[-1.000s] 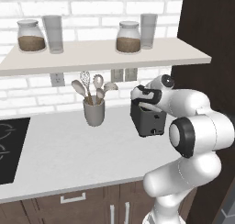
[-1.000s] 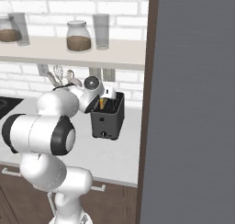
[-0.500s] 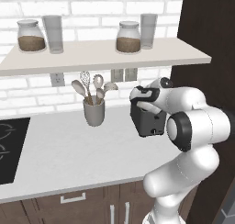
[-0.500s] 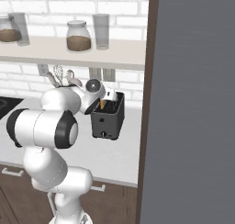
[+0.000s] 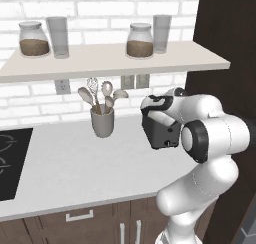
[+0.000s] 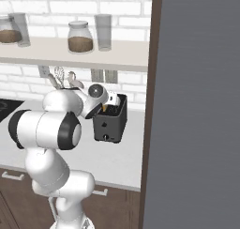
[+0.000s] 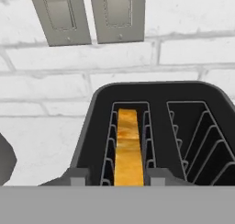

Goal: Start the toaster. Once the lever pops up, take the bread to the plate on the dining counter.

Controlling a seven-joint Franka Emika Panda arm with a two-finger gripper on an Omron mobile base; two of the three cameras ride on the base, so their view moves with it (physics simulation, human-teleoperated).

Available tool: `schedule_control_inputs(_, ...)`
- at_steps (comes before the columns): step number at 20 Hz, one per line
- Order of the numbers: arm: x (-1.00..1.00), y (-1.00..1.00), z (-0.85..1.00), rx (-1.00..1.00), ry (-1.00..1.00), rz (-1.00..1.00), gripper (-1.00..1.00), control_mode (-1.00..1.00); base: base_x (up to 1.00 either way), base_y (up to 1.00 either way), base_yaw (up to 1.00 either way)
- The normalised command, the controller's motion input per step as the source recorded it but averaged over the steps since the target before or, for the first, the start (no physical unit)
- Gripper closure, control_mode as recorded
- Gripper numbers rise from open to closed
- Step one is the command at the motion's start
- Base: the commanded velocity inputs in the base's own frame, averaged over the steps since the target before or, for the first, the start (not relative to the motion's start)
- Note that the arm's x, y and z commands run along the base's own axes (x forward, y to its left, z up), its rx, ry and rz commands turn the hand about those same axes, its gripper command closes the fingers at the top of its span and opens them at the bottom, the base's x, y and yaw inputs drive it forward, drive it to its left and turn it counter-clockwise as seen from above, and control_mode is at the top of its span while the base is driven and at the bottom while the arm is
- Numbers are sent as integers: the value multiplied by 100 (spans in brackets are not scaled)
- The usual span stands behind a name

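The toaster [image 5: 161,132] stands on the white worktop [image 5: 75,163] near the brick wall, close beside the tall dark panel [image 5: 225,48]. In the right base view the same toaster [image 6: 110,125] sits just beyond the arm's wrist, with a small knob low on its front face.

The bread [image 7: 128,147] stands on edge in the left slot as the hand view shows it, between the wire guides; the slot beside it holds only its wires. A sliver of the bread [image 6: 104,108] also shows orange at the toaster's top in the right base view.

The gripper [image 7: 116,176] is down at the toaster's top. Its two fingertips [image 7: 78,176] stand one on each side of the slice, set narrow and close to it. Whether the pads actually touch the bread I cannot tell, since only the tips show above the grey band at the frame's bottom edge.

Left of the toaster, well apart, a grey cup [image 5: 102,122] holds spoons and a whisk. Two wall plates [image 7: 87,14] sit on the bricks behind the toaster. Above, a shelf [image 5: 110,60] carries two jars [image 5: 139,40] and two glasses [image 5: 58,36]. A black hob [image 5: 11,163] lies at the worktop's left end.
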Motion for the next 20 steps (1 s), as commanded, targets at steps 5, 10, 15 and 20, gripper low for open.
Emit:
schedule_control_inputs(5,-6,-2,18,0,0,0,100,-100,0,0,0)
schedule_control_inputs(10,-18,0,65,0,0,0,100,-100,0,0,0)
schedule_control_inputs(15,-25,-2,39,0,-2,0,100,-100,0,0,0)
schedule_control_inputs(20,-23,-12,61,0,-2,0,100,-100,0,0,0)
